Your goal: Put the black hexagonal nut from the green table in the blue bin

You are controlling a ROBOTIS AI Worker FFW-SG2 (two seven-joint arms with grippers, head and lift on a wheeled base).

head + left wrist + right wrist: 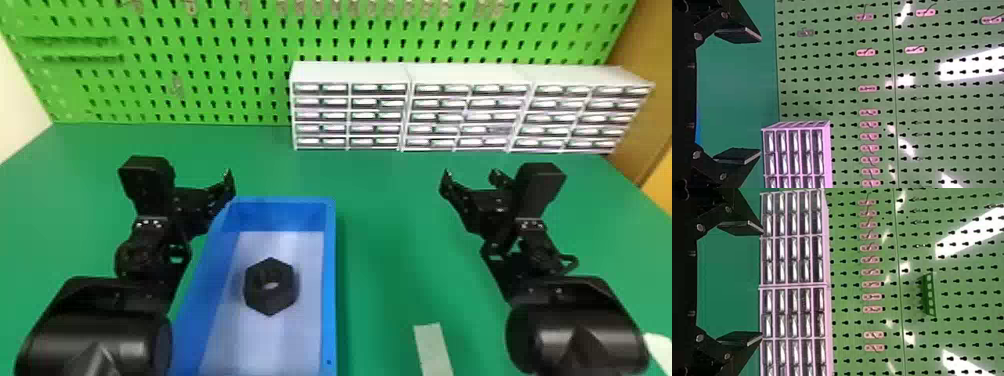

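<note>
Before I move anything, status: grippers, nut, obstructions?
Left gripper open, empty; right gripper likewise. Black hexagonal nut inside blue bin. Bin's far-left corner looks close to left gripper, might snag.

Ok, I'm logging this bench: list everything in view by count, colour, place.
Nut: one, black, in the bin
Bin: one, blue, on the table
Table: one, green, beneath the bin
Drawer cabinets: three, white, table's back
Pegboard: one, green, behind the table
Hooks: many, pale, on the pegboard
Holed rack: one, green, on pegboard
Flat strip: one, pale, right of the bin
Unclear object: one, white, right edge
Panel: one, brown, right
Wall: one, cream, left
Left gripper: one, black, near bin
Right gripper: one, black, over table
Arms: two, black, either side
</note>
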